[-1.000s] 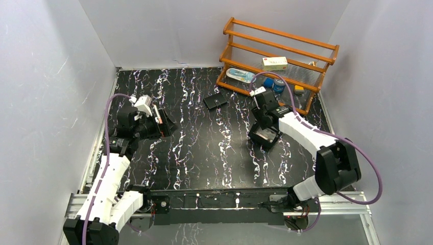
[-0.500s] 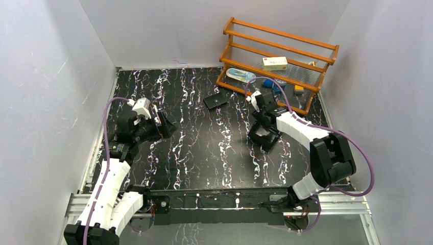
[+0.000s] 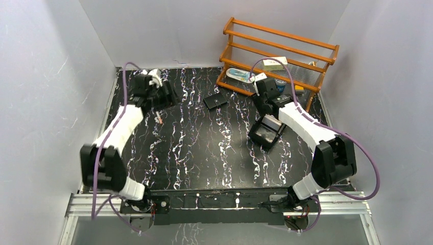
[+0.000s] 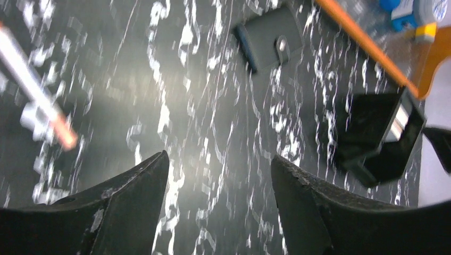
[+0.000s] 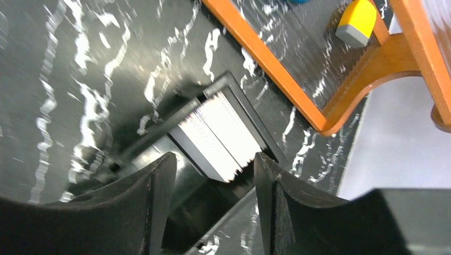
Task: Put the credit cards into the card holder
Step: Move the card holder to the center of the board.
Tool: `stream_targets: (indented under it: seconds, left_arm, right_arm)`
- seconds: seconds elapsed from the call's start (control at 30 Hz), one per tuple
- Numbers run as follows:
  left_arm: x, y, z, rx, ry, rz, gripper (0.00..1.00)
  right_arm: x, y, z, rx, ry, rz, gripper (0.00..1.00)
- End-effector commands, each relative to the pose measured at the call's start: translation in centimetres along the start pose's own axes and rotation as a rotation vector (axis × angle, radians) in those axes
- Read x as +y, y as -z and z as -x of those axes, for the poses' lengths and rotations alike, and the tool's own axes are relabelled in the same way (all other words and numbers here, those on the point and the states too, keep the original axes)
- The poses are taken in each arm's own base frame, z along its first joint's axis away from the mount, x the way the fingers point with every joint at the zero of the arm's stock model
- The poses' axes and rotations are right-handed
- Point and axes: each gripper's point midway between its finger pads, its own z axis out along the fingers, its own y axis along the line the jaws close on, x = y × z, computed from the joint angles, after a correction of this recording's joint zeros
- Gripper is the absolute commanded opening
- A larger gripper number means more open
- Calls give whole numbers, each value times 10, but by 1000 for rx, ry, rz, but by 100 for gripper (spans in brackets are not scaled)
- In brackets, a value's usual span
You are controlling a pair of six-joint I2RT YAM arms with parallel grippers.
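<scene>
The black card holder (image 3: 215, 101) lies shut on the marbled table, snap tab up; it also shows in the left wrist view (image 4: 268, 38). A stack of white credit cards (image 5: 218, 133) stands on edge inside a black open box (image 3: 266, 131). A white and orange stick (image 3: 160, 118) lies on the table at the left, blurred in the left wrist view (image 4: 37, 98). My left gripper (image 3: 166, 97) is open and empty (image 4: 218, 159), at the back left above the table. My right gripper (image 3: 266, 113) is open (image 5: 213, 164) just above the box and the card stack.
An orange wooden rack (image 3: 281, 56) stands at the back right with a white carton (image 3: 274, 63), blue items and a yellow-grey block (image 5: 357, 21). Its lower rail (image 5: 266, 58) runs close behind the box. Grey walls close in the table.
My left arm swung up and back to the far left; its jaws are empty. My right gripper rose and drew back a little over the box.
</scene>
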Motion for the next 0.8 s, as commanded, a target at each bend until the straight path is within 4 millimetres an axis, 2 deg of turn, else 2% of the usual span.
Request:
stream_targets:
  seconds: [0.0,0.03,0.2,0.33,0.5,0.6,0.7,0.77]
  left_arm:
    - [-26,-67,28,34,-13,-87,67]
    - [-34,-83,36,34,-26,-110,67]
    - [-49,-157,32,110,-3,-211,64]
    - [-52,-193,26,137,-9,-254,62]
    - [-49,-218,12,172,18,-291,63]
    - [-48,-227,-2,209,61,-308,60]
    - [-46,-231,-11,234,82,-315,58]
    - [-48,-230,-12,226,96,-330,52]
  right_arm:
    - [12,23,44,-89,-324,71,61]
    - [18,24,50,-96,-363,101,61]
    - [40,27,87,-180,-584,218,59]
    - [61,18,109,-239,-683,292,55]
    - [86,-11,129,-235,-659,306,54]
    - [106,-40,135,-226,-604,314,54]
    - [124,-60,144,-228,-539,345,54]
    - [136,-73,148,-225,-498,361,54]
